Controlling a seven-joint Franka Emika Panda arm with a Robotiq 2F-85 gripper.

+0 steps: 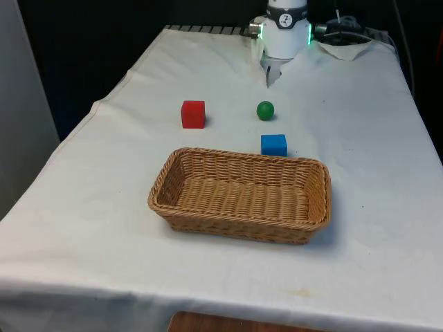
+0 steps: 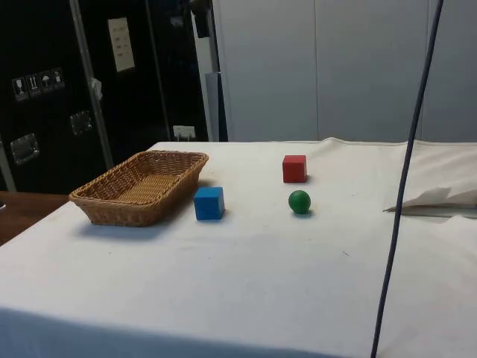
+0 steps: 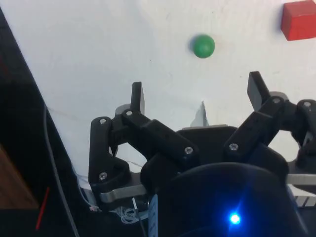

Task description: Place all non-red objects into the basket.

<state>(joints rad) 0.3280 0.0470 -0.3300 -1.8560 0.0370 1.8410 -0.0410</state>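
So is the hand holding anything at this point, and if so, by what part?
Nothing is held. The hand is open with only white cloth between its fingers; the green ball lies apart on the table.

Red cube (image 3: 299, 19) cut off by the wrist view's edge, only part of it shows. Arm (image 1: 286, 28) cropped at the front view's top edge, upper links out of frame. Tabletop (image 1: 83, 263) runs off the front view's bottom and right edges. Basket (image 2: 138, 186) floor partly hidden behind its near wall in the side view.
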